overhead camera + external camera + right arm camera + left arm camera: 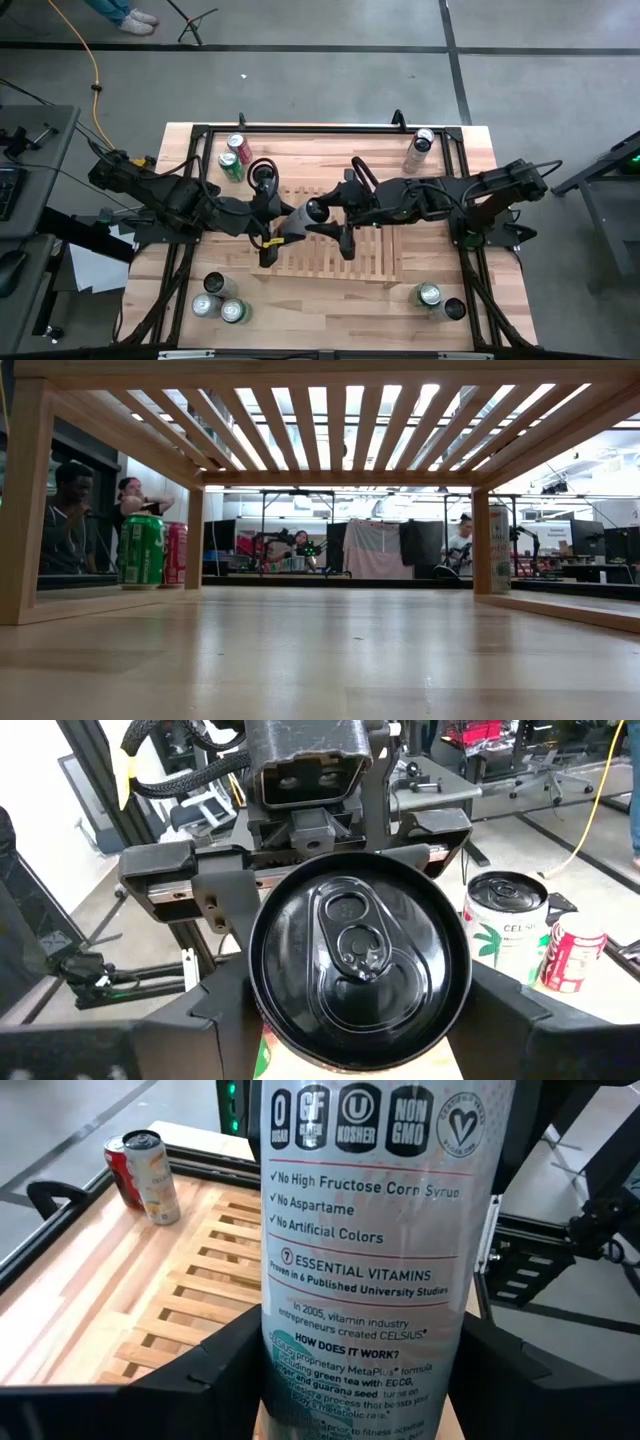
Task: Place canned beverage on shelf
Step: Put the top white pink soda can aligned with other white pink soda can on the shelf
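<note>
A pale printed can (pixel 305 215) with a black lid (pixel 358 955) hangs in the air over the slatted wooden shelf (pixel 345 262) at mid-table. Both grippers are shut on it. My left gripper (pixel 288 230) reaches in from the table's left and my right gripper (pixel 327 210) from the right. In the left wrist view the can's printed wall (pixel 365 1230) fills the picture above my left gripper (pixel 360 1390). In the right wrist view the lid faces the camera above my right gripper (pixel 360 1030). The low view, looking under the shelf (pixel 330 420), shows neither gripper. My left gripper pinches the lower part of the can's printed wall (pixel 278 1380), one finger on each side. The fingers come from the table's left, slanting down. The can is clear of the shelf. My right gripper pinches the can's upper end just under the lid's rim (pixel 258 1005), one finger on each side. It comes about level from the table's right. The can's top leans toward this wrist.
A green can (pixel 230 166) and a red can (pixel 238 146) stand at the far left, a pale can (pixel 420 150) at the far right. Three cans (pixel 220 300) cluster at the near left and two (pixel 437 298) at the near right. People sit beyond the table (pixel 75 520).
</note>
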You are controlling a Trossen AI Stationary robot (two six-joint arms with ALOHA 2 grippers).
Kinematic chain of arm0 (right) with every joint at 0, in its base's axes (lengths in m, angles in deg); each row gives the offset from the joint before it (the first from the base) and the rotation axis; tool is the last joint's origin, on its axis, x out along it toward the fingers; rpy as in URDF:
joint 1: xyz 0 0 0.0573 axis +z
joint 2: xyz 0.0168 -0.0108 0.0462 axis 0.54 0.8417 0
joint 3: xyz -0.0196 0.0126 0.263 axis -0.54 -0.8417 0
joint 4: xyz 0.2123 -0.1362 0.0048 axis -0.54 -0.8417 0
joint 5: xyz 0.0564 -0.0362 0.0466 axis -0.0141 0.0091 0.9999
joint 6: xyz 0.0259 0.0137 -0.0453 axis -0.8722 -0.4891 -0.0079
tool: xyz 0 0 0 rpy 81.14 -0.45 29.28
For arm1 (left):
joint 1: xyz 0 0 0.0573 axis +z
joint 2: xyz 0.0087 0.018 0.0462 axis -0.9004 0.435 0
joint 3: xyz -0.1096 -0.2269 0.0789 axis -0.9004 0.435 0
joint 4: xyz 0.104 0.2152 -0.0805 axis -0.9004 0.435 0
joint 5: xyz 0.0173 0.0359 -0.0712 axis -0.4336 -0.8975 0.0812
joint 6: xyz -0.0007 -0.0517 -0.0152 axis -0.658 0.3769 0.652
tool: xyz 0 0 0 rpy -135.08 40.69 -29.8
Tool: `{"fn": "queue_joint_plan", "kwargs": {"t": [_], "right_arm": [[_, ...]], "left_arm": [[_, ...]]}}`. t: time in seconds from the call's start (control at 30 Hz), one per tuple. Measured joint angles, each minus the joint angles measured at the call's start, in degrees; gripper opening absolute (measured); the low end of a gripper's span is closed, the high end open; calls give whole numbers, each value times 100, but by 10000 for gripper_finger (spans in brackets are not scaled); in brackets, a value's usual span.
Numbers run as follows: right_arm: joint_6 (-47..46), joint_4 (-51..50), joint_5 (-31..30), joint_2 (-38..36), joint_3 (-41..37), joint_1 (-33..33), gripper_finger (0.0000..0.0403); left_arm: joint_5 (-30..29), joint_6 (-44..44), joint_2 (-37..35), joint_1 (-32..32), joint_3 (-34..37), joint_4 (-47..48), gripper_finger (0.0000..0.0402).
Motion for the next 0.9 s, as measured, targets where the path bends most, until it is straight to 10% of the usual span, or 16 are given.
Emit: {"fn": "queue_joint_plan", "kwargs": {"t": [0.1, 0.3, 0.57, 0.9], "right_arm": [[8, 34, 22, 0, 0, -21, 232], [149, 54, 21, -234, 48, -181, 378], [300, -277, 46, -726, 37, -414, 348], [301, -574, 18, -874, 23, -533, 347]], "left_arm": [[5, -19, -79, 0, 2, 45, 231], [-58, 249, -383, -22, 33, 623, 231], [-800, 507, -856, -474, 132, 1312, 231], [-2071, 453, -2544, -1936, 3114, -2231, 231]]}}
